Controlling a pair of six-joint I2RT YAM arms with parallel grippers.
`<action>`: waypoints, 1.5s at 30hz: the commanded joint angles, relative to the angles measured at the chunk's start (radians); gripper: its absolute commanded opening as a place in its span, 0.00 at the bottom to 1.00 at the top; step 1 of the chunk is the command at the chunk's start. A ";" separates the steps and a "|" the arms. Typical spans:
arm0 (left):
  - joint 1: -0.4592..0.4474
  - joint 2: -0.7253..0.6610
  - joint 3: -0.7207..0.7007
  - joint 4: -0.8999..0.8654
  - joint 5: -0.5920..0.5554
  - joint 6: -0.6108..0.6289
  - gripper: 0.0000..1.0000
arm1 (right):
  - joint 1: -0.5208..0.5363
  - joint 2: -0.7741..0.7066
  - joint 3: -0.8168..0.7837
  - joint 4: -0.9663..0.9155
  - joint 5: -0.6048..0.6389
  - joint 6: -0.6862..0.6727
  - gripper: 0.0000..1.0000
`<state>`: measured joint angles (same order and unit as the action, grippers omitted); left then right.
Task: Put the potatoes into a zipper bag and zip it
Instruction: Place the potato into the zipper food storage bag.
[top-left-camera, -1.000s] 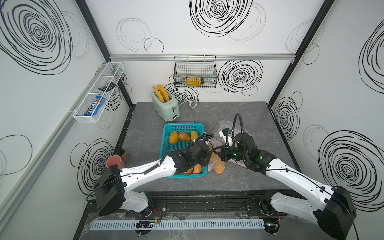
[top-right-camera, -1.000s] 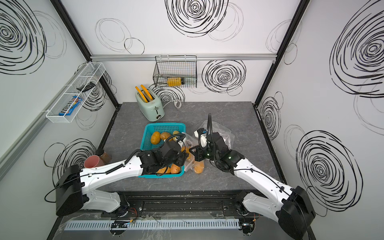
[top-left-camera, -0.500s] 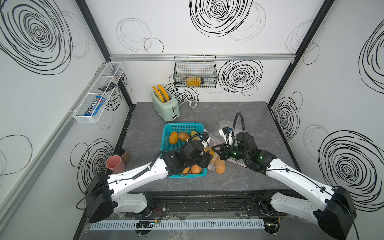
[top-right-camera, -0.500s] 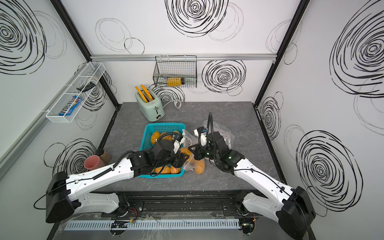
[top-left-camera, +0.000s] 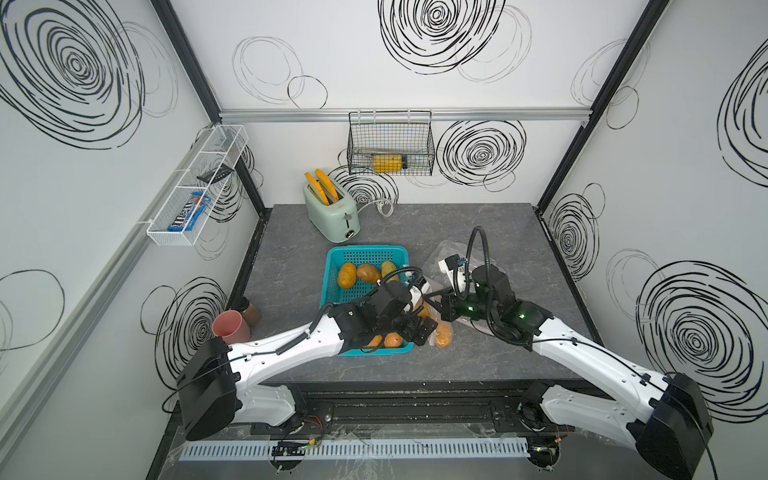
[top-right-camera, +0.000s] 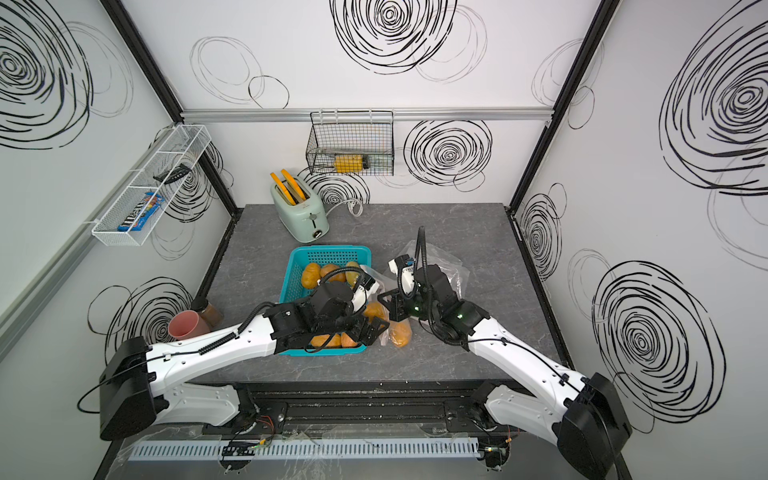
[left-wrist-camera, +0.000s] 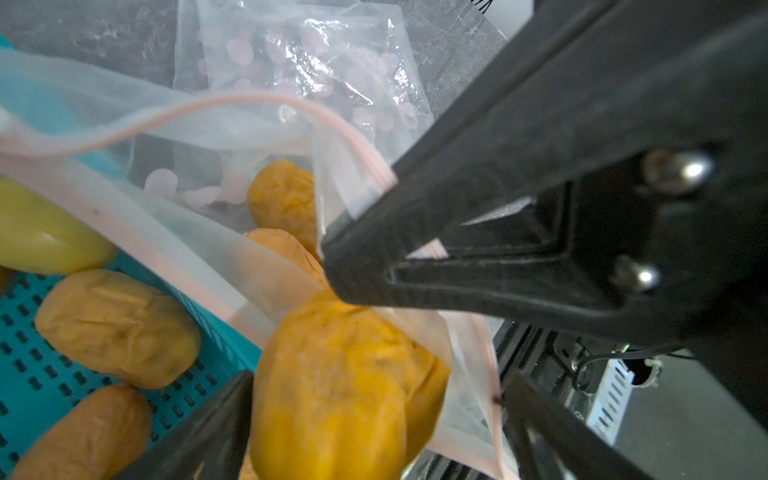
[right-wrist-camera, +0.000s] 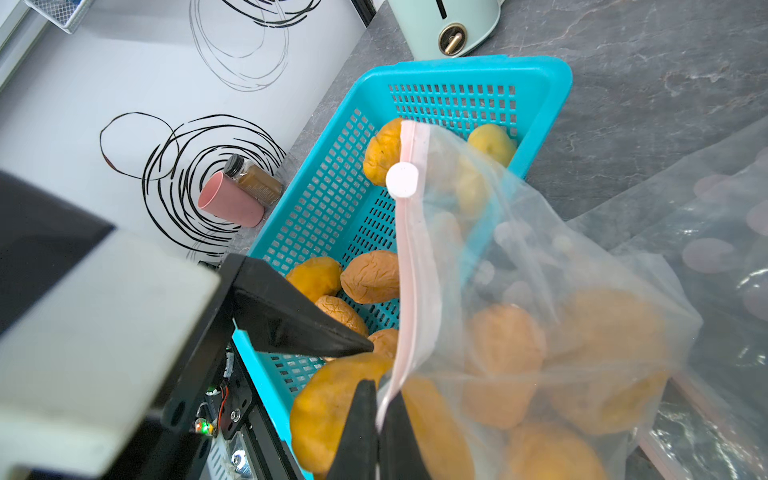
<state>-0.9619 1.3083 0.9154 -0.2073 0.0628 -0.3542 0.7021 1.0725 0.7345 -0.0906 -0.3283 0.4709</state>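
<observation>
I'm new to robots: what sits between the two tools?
A potato at the zipper bag's open mouth, seen in the right wrist view.

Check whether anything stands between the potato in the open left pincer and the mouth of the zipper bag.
Nothing visible does. The right pincer pinches the pink rim of the zipper bag and holds the mouth open; the potato sits at that mouth, between the spread fingers of the left pincer.
</observation>
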 joint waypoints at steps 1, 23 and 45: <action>-0.003 0.002 0.040 0.046 0.015 0.029 0.96 | 0.002 -0.029 -0.018 0.036 -0.002 0.016 0.00; 0.097 -0.043 -0.001 0.121 0.120 -0.067 0.96 | 0.002 -0.042 -0.001 0.011 0.014 0.000 0.00; 0.325 -0.187 -0.144 -0.235 -0.221 -0.301 0.96 | -0.004 0.008 0.002 0.026 0.014 -0.023 0.00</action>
<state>-0.6395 1.1095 0.7792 -0.3962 -0.0772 -0.6132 0.7010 1.0798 0.7200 -0.0853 -0.3138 0.4618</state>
